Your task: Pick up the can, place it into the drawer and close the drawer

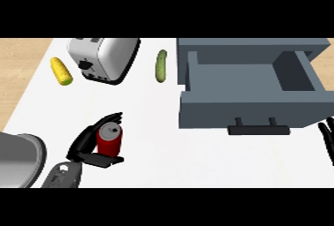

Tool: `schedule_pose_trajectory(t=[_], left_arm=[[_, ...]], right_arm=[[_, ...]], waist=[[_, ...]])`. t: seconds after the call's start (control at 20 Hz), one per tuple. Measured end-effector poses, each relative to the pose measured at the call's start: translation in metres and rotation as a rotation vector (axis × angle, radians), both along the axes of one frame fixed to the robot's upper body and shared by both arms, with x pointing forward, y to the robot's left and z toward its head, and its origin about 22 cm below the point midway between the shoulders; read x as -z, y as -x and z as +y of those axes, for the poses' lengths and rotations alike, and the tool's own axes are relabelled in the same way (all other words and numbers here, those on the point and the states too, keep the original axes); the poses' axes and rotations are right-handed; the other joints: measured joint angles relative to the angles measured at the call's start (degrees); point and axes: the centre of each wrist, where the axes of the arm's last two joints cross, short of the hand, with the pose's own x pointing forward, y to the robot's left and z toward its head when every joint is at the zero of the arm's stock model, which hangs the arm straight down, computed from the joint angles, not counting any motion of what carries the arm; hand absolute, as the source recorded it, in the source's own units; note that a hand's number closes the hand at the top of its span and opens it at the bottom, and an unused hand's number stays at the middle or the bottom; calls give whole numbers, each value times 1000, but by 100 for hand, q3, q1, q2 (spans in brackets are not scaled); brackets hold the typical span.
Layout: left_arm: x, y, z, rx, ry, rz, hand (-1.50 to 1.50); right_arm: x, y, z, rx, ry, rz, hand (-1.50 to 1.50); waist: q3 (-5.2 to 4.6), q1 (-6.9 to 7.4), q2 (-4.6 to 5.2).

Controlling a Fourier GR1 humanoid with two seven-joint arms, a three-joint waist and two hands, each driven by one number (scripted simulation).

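White counter (195, 163): red can (109, 137) w/ silver top, left hand (83, 148) fingers (111, 118) round it.

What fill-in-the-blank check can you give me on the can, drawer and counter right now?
1. The hand open round the red can is the robot's ____ one.
2. The grey drawer stands ____.
3. In the head view, the yellow corn lies to the ____ of the toaster.
Missing words: left; open; left.

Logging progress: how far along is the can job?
Grasp not done yet: the left hand is still open round the can. In hand: closing the hand on the can. Left: getting it over to the drawer, which stands open without the can, placing it inside, then closing the drawer.
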Motion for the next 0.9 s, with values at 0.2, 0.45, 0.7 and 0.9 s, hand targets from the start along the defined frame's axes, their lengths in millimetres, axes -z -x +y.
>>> schedule_pose_trajectory(t=[0.2, 0.45, 0.7, 0.9], left_arm=[[-5, -2, -8, 27, 32, -9, 150], [-17, 1, -23, 58, 85, 4, 150], [-25, -4, -17, -107, 106, -13, 150], [-30, -10, -3, -372, 114, -47, 150]], right_arm=[[-1, 4, -5, -1, -15, -5, -150], [-5, 7, -6, 10, -16, -14, -150], [-1, 8, -2, 10, -19, -14, -150], [-2, 12, -6, 12, -19, -19, -150]], waist=[[1, 6, -3], [1, 17, -6], [1, 24, -8], [-1, 10, -3]])
